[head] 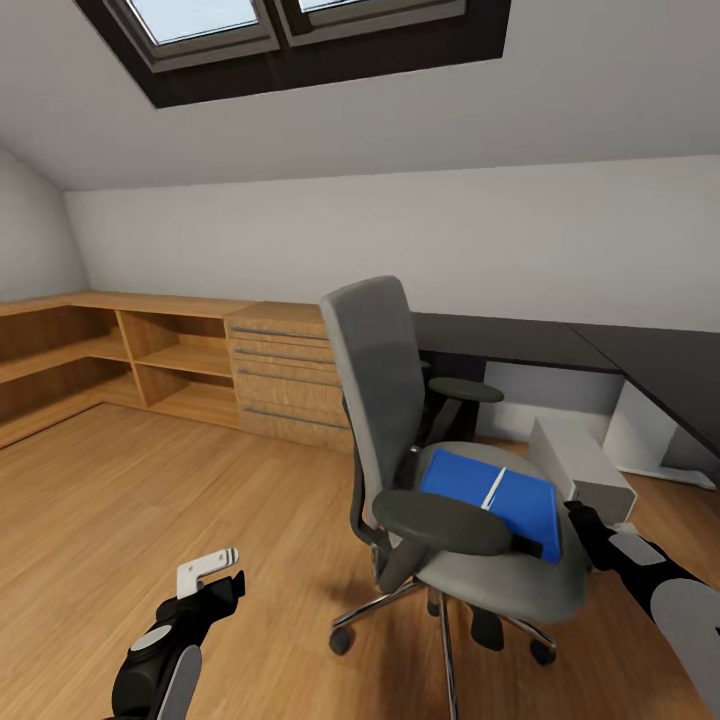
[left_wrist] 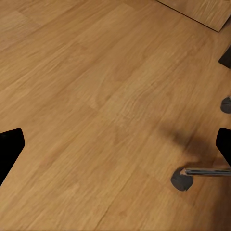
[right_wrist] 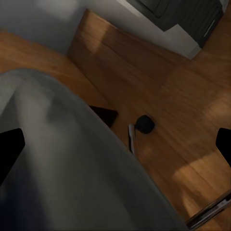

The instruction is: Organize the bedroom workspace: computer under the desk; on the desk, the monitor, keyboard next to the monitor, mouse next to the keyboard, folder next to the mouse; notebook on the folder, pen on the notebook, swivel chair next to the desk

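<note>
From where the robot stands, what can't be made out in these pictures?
- Right pincer: in the head view its tips are seen side-on, so open or shut is unclear.
- Desk: the chair back and the picture's edge hide much of its top.
- White computer: partly behind the chair.

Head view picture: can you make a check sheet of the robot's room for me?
Surface: dark desk top bare where seen.
Job's things: blue folder lies on swivel chair seat; computer on the floor by the desk.
Clutter: nothing seen.
Grippers: left pincer open, over bare floor; right pincer beside the seat's edge, state unclear.
Cables: nothing seen.
Surroundings: wooden shelves, drawer unit, skylight.
</note>
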`<state>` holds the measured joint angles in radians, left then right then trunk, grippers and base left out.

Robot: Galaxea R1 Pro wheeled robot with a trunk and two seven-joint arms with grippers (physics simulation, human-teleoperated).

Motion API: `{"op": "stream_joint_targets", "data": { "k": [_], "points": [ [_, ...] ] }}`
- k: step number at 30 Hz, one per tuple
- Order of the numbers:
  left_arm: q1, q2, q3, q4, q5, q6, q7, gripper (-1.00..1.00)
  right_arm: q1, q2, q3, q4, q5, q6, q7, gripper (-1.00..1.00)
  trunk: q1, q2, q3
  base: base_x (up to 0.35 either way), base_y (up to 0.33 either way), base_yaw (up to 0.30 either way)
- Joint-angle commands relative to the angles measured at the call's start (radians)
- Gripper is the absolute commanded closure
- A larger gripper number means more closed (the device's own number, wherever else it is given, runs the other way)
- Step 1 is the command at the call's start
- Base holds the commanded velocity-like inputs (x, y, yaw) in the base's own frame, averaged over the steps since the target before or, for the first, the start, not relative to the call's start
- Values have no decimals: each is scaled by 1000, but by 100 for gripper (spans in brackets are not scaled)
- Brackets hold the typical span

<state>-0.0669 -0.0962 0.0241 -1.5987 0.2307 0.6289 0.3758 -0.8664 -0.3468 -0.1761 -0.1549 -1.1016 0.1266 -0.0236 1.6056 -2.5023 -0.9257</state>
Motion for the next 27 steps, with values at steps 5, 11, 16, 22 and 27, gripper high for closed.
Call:
{"op": "stream_joint_targets", "data": {
  "k": [5,11,16,22,27],
  "points": [
    [-1,0,0,-1,10,3,8,-100,0,0,-8,-2,2,6,-2,-100,0,0,-1,4,0,0],
    [-1,0,0,-1,11,3,8,-100,0,0,-8,-1,2,6,-4,-100,0,0,-1,1,0,0],
    [-1,0,0,-1,10,3,8,-100,0,0,-8,0,2,7,-4,-100,0,0,-1,0,0,56],
    [-1,0,0,-1,10,3,8,-100,0,2,-7,0,2,7,-4,-100,0,0,-1,0,0,243],
    [-1,0,0,-1,11,3,8,-100,0,2,-8,0,1,7,-3,-100,0,0,-1,0,0,271]
  ]
}}
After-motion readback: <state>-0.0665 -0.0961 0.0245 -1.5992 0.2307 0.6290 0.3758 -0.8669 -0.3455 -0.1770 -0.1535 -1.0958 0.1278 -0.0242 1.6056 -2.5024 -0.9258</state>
